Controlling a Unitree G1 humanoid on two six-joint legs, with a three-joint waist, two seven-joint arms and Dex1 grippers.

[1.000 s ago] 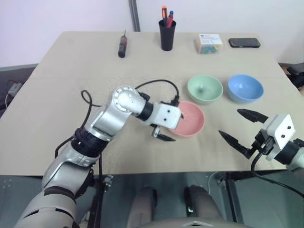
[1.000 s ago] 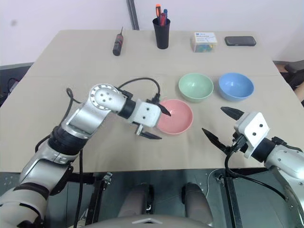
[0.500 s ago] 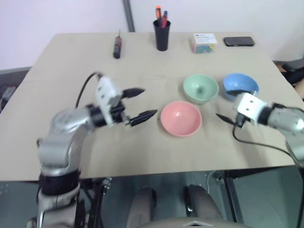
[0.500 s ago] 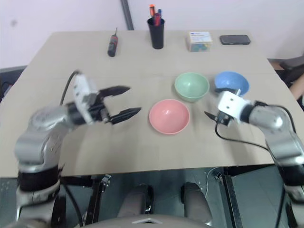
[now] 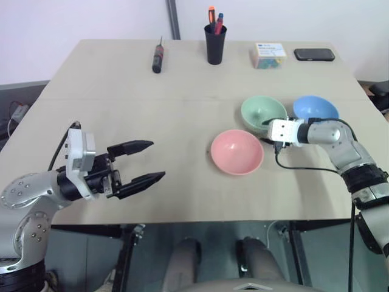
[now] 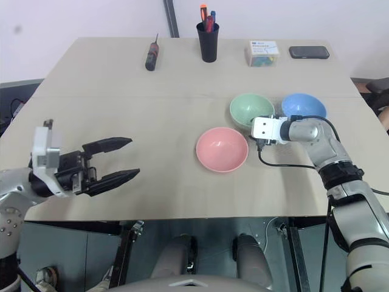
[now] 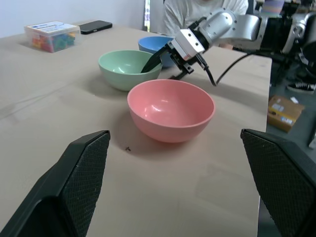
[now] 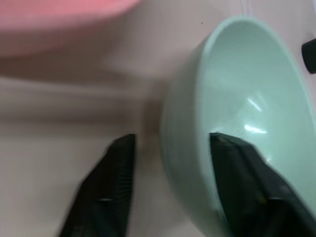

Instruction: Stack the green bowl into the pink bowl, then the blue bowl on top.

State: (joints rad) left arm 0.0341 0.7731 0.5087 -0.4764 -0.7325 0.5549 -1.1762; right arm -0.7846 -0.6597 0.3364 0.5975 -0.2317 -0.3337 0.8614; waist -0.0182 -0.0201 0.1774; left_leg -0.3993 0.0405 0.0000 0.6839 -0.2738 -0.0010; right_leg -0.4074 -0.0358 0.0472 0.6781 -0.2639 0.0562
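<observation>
Three bowls sit on the right half of the table. The pink bowl [image 5: 237, 151] is nearest me. The green bowl [image 5: 261, 111] is just behind it and the blue bowl [image 5: 316, 108] is to its right. My right gripper [image 5: 266, 132] reaches the green bowl's [image 8: 256, 89] near rim. One finger [image 8: 242, 182] lies inside against the wall and the other [image 8: 106, 192] outside, a small gap off it. My left gripper [image 5: 157, 160] hangs open and empty over the table's left front, well away from the pink bowl [image 7: 170, 106].
Along the back edge stand a black pen cup [image 5: 214, 44], a screwdriver [image 5: 157, 58], a small box of coloured pieces [image 5: 268, 55] and a phone [image 5: 314, 55]. A person [image 7: 197, 10] sits beyond the table's right side, with a cardboard box [image 7: 285, 111] on the floor.
My left gripper drew back from the pink bowl to the left front. My right gripper came forward to the green bowl and narrowed its fingers astride the rim.
</observation>
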